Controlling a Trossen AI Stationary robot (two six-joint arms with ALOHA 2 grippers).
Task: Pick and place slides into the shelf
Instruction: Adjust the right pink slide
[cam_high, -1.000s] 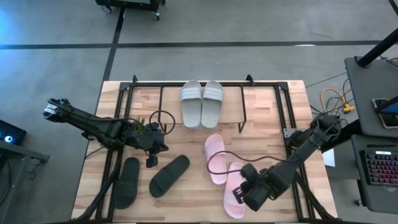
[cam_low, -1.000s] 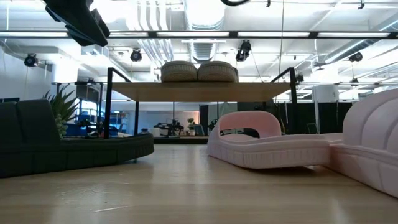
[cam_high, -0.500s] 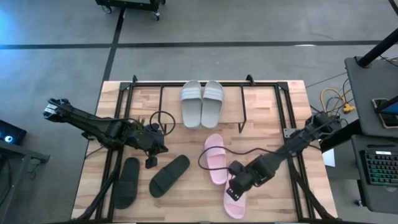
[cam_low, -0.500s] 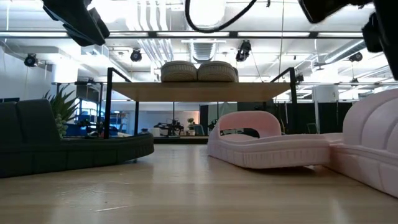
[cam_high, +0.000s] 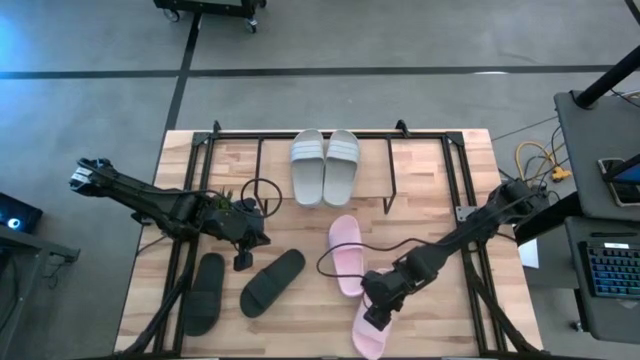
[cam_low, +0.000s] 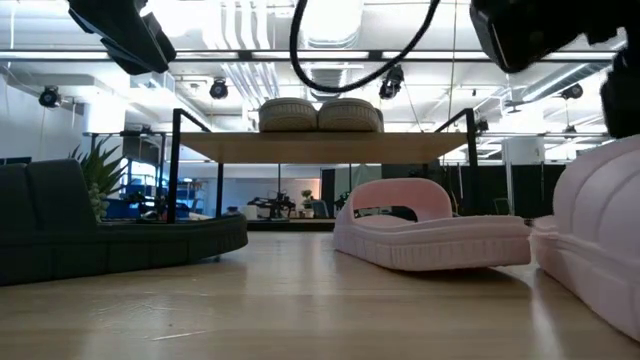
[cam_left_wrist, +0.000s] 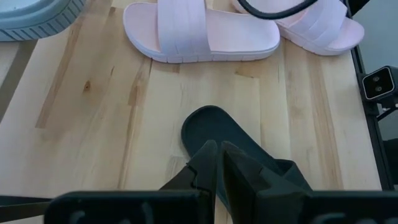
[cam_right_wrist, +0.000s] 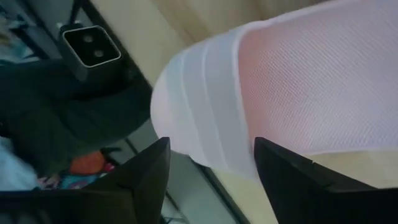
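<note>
Pink first: one pink slide lies just right of centre in the high view, long axis nearly up-down in the frame. The second pink slide sits lower right of it at the table's bottom edge, tilted so its lower end swings left. The right gripper is over this second slide's strap. In the right wrist view its fingers stand spread on either side of the strap; whether they press the strap is hard to make out, so it reads as open around it.

Two grey slides lie side by side on the shelf at upper centre, long axes up-down. Two black slides sit lower left: one slanted toward the upper right, the other close to upright.

The left gripper hangs left of centre, just above the slanted black slide. The left wrist view shows its fingers pressed together, empty, over that slide's rounded end, with both pink slides lying crosswise beyond.

The low view alone shows the shelf's underside: the grey pair sits on the top board, with open space under it. There the near pink slide is cut off at the right edge, and the black slides merge into one dark mass at left.
</note>
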